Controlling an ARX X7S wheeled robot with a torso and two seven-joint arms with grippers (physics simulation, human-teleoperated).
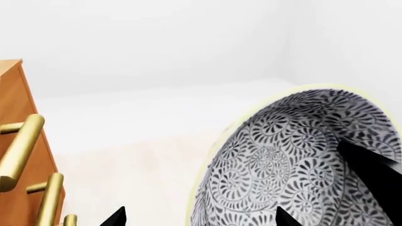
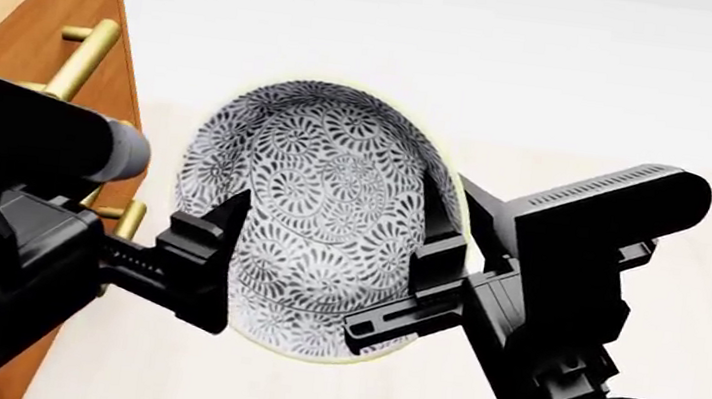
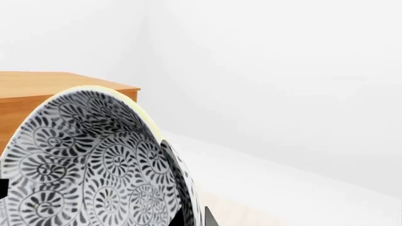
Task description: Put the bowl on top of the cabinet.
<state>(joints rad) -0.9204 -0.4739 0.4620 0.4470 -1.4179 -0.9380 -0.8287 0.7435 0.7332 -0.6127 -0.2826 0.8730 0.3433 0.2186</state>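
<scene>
The bowl (image 2: 314,210) is held up by the right gripper, tipped so its patterned inside faces the head camera; nothing lies in it. The left gripper's open fingers straddle its rim at 9 o'clock, the right gripper (image 2: 437,259) clamps the rim at 3 o'clock, closed down to the wall's thickness. The cabinet (image 2: 28,11) stands at 10 o'clock from the bowl, its top bare, brass handles (image 2: 83,58) down its front. The bowl hangs beside it, not on it. No writing or labels can be read anywhere.
</scene>
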